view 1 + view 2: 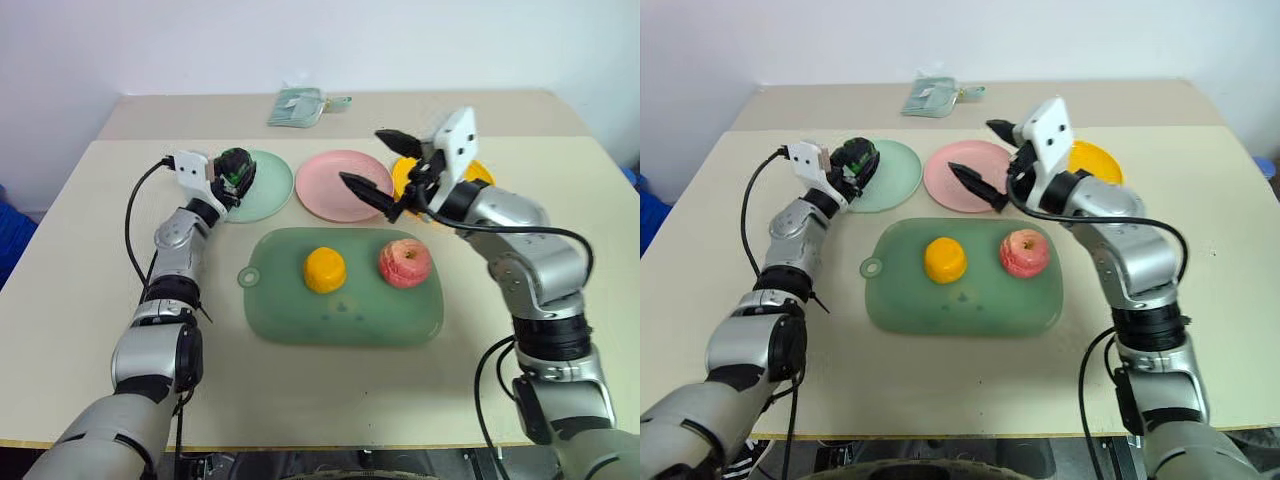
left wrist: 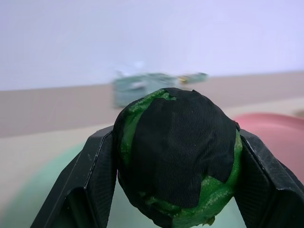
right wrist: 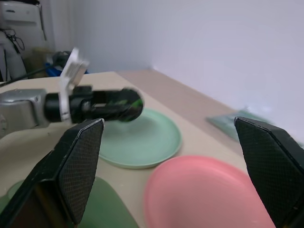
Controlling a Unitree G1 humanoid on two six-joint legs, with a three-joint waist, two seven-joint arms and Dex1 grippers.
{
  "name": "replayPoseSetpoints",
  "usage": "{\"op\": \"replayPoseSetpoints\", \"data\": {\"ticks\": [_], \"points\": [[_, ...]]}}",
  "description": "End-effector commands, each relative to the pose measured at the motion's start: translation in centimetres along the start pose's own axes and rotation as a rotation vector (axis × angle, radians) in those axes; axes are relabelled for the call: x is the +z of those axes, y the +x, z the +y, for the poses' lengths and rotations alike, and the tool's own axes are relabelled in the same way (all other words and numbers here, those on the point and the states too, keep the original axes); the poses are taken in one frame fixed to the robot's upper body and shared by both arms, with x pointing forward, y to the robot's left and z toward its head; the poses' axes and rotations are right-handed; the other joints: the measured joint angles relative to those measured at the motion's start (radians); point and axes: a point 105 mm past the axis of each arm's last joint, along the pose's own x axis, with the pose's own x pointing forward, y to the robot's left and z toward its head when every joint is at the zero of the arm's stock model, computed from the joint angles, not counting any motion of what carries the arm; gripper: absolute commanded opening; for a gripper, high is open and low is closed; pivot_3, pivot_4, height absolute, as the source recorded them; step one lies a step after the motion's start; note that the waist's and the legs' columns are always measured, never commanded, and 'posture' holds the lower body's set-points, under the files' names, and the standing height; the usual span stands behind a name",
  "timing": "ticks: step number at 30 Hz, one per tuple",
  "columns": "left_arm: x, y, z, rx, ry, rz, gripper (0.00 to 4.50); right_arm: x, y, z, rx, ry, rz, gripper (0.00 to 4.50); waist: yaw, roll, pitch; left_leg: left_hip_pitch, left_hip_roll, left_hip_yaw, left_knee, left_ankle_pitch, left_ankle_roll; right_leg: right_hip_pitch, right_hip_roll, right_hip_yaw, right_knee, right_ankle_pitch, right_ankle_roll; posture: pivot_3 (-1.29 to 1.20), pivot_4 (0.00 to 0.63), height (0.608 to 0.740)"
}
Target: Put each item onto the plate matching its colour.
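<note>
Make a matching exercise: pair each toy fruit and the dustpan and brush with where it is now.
Things:
1. dark green fruit
2. orange fruit
3. red apple
4. dustpan and brush

Places:
A. far edge of the table
B. mat, robot's right side
C. in the left gripper, over the green plate
D. mat, robot's left side

Pairs: 1-C, 2-D, 3-B, 4-A

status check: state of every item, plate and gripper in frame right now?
left gripper: shut on dark green fruit, above mint plate
right gripper: open, empty, above pink plate
orange fruit: resting on green mat
red apple: resting on green mat
mint plate: empty
pink plate: empty
yellow plate: partly hidden by right arm
dustpan and brush: lying at table's far edge
</note>
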Motion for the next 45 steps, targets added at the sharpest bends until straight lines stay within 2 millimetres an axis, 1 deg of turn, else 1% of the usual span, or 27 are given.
{"op": "replayPoseSetpoints", "data": {"ticks": [1, 2, 4, 7, 9, 11, 12, 13, 14, 15, 16, 17, 18, 20, 21, 23, 26, 30, 32, 33, 37, 41, 45], "points": [[1.4, 0.9, -0.3, 0.006, 0.031, -0.043, 3.21, 1.1, 0.4, -0.1, -0.012, -0.068, -0.039, 4.5, 0.001, 0.0, 0.0, 0.0, 0.0, 0.0, 0.0, 0.0, 0.0, 0.0, 0.0, 0.0, 0.0, 0.0, 0.0, 0.0, 0.15, 0.738], [1.5, 1.0, -0.5, -0.008, 0.031, -0.041, 3.75, 1.1, 0.5, -0.1, -0.012, -0.07, -0.039, 4.5, -0.001, 0.0, 0.0, 0.0, 0.0, 0.0, 0.0, 0.0, 0.0, 0.0, 0.0, 0.0, 0.0, 0.0, 0.0, 0.0, 0.15, 0.738], [1.7, 1.0, -0.7, -0.029, 0.088, -0.04, 4.48, 1.0, 0.3, -0.2, -0.017, -0.08, -0.035, 4.5, -0.003, 0.0, 0.0, -0.001, 0.0, 0.0, 0.001, 0.0, 0.0, -0.001, 0.0, 0.0, 0.001, 0.0, 0.0, 0.0, 0.15, 0.738], [2.4, 1.0, -1.0, -0.061, 0.102, -0.073, 4.48, 1.1, 0.1, -0.3, -0.019, -0.082, -0.042, 4.5, -0.006, 0.0, 0.0, -0.001, 0.0, 0.0, 0.0, 0.0, -0.001, -0.002, 0.0, 0.0, 0.001, 0.0, 0.0, 0.0, 0.15, 0.738], [3.6, 0.7, -0.8, -0.09, 0.081, -0.132, 4.48, 2.1, -0.1, 0.0, -0.003, -0.072, -0.091, 4.5, -0.008, 0.0, 0.0, -0.001, 0.0, 0.0, 0.0, 0.0, -0.001, -0.002, 0.0, 0.0, 0.002, 0.0, 0.0, 0.0, 0.15, 0.738], [4.4, 0.3, -1.5, -0.183, 0.057, -0.165, 4.48, 3.3, -0.3, 0.5, 0.017, -0.036, -0.151, 4.5, -0.01, 0.0, 0.0, -0.001, 0.0, 0.0, 0.001, 0.0, -0.001, -0.002, 0.0, 0.0, 0.002, 0.0, 0.0, 0.0, 0.15, 0.738], [4.8, -0.1, -2.4, -0.265, 0.06, -0.193, 4.48, 3.4, -0.3, 0.7, 0.028, -0.019, -0.155, 4.5, -0.013, 0.0, 0.0, -0.002, 0.0, 0.0, 0.001, 0.0, -0.001, -0.003, 0.0, 0.0, 0.002, 0.0, 0.0, 0.0, 0.15, 0.738], [4.9, -0.8, -3.6, -0.387, 0.032, -0.193, 4.48, 3.4, -0.4, 1.0, 0.047, -0.024, -0.145, 4.5, -0.015, 0.0, 0.0, -0.003, 0.0, 0.0, 0.001, 0.001, -0.001, -0.004, 0.0, 0.0, 0.002, 0.0, 0.0, 0.0, 0.15, 0.738], [5.0, -1.4, -4.5, -0.472, 0.008, -0.192, 4.48, 3.2, -0.4, 1.2, 0.061, -0.03, -0.134, 4.5, -0.022, 0.0, 0.0, -0.004, 0.0, 0.0, 0.001, 0.001, -0.001, -0.004, 0.0, 0.0, 0.002, 0.0, 0.0, 0.0, 0.15, 0.738], [5.1, -2.7, -5.6, -0.59, 0.032, -0.196, 4.48, 3.0, -0.6, 1.8, 0.104, -0.028, -0.114, 4.5, -0.025, 0.0, 0.0, -0.004, 0.0, 0.0, 0.001, 0.001, -0.001, -0.004, 0.0, 0.0, 0.002, 0.0, 0.0, 0.0, 0.15, 0.738], [5.1, -3.8, -6.3, -0.678, 0.02, -0.176, 4.48, 2.8, -0.8, 2.3, 0.139, -0.032, -0.096, 4.5, -0.028, 0.0, 0.0, -0.004, 0.0, 0.0, 0.001, 0.001, -0.001, -0.004, 0.0, 0.0, 0.002, 0.0, 0.0, 0.0, 0.15, 0.738], [5.1, -4.5, -6.6, -0.73, 0.013, -0.163, 4.48, 2.6, -1.0, 2.6, 0.16, -0.033, -0.084, 4.5, -0.029, 0.001, 0.0, -0.004, 0.0, 0.0, 0.001, 0.001, -0.001, -0.004, 0.0, 0.001, 0.002, 0.0, 0.0, 0.0, 0.15, 0.738], [5.2, -5.7, -6.8, -0.797, 0.022, -0.149, 4.48, 2.3, -1.1, 3.1, 0.194, -0.036, -0.057, 4.5, -0.03, 0.001, 0.0, -0.004, 0.0, 0.0, 0.001, 0.001, -0.001, -0.004, 0.0, 0.001, 0.002, 0.0, 0.0, 0.0, 0.15, 0.738], [4.9, -7.8, -6.0, -0.874, 0.032, -0.062, 4.48, 1.3, -1.1, 4.3, 0.251, -0.085, 0.013, 4.5, -0.037, 0.001, 0.0, -0.004, 0.001, 0.0, 0.001, 0.001, -0.001, -0.005, 0.001, 0.001, 0.002, 0.0, 0.0, 0.0, 0.15, 0.738], [4.9, -8.9, -5.4, -0.9, 0.065, -0.037, 4.48, 1.1, -0.7, 4.8, 0.266, -0.098, 0.03, 4.5, -0.039, 0.001, 0.0, -0.004, 0.002, 0.0, 0.0, 0.001, -0.001, -0.006, 0.001, 0.001, 0.003, 0.0, -0.001, 0.0, 0.15, 0.738], [5.1, -10.2, -4.3, -0.914, 0.04, 0.018, 4.48, 1.0, 0.3, 5.7, 0.284, -0.105, 0.051, 4.5, -0.046, 0.001, 0.0, -0.004, 0.003, 0.0, -0.001, 0.002, -0.003, -0.007, 0.002, 0.001, 0.003, 0.0, -0.001, 0.0, 0.15, 0.738], [5.8, -12.3, -3.4, -0.952, 0.021, 0.089, 4.48, 0.1, 1.3, 7.4, 0.334, -0.111, 0.109, 4.5, -0.052, 0.001, 0.0, -0.003, 0.003, 0.0, -0.003, 0.003, -0.005, -0.008, 0.002, 0.001, 0.004, 0.0, -0.002, 0.0, 0.15, 0.738], [6.3, -14.6, -2.4, -0.965, 0.023, 0.163, 4.48, -1.3, 2.0, 8.3, 0.35, -0.074, 0.204, 4.5, -0.046, 0.001, 0.0, -0.003, 0.003, 0.0, -0.003, 0.003, -0.005, -0.008, 0.002, 0.001, 0.003, 0.0, -0.002, 0.0, 0.15, 0.738], [6.0, -15.7, -2.3, -0.975, 0.025, 0.21, 4.48, -2.2, 2.0, 8.7, 0.371, -0.094, 0.26, 4.5, -0.042, 0.001, 0.0, -0.003, 0.003, 0.0, -0.003, 0.003, -0.005, -0.008, 0.002, 0.002, 0.003, 0.0, -0.002, 0.0, 0.15, 0.738], [5.9, -16.1, -2.4, -0.976, 0.031, 0.217, 4.48, -2.5, 1.9, 8.9, 0.386, -0.062, 0.284, 4.5, -0.038, 0.001, 0.0, -0.003, 0.003, 0.0, -0.003, 0.003, -0.005, -0.008, 0.001, 0.002, 0.003, 0.0, -0.002, 0.0, 0.15, 0.738], [6.0, -16.5, -2.9, -0.964, 0.043, 0.203, 4.48, -3.2, 1.5, 9.3, 0.435, -0.021, 0.353, 4.5, -0.022, 0.001, 0.0, -0.003, 0.003, 0.0, -0.003, 0.002, -0.003, -0.008, 0.001, 0.002, 0.003, 0.0, -0.002, 0.0, 0.15, 0.738], [6.0, -16.5, -3.2, -0.949, 0.032, 0.186, 4.48, -4.3, 1.3, 9.4, 0.454, -0.024, 0.414, 4.5, -0.023, 0.0, 0.0, -0.003, 0.003, 0.0, -0.003, 0.001, -0.001, -0.009, 0.001, 0.001, 0.002, 0.0, -0.002, 0.0, 0.15, 0.738], [5.5, -16.8, -3.4, -0.941, 0.031, 0.185, 4.48, -5.6, 1.3, 9.3, 0.451, -0.031, 0.454, 4.5, -0.027, 0.0, 0.0, -0.003, 0.003, 0.0, -0.004, 0.001, -0.001, -0.008, 0.001, 0.001, 0.003, 0.0, -0.003, 0.0, 0.15, 0.738]]}}
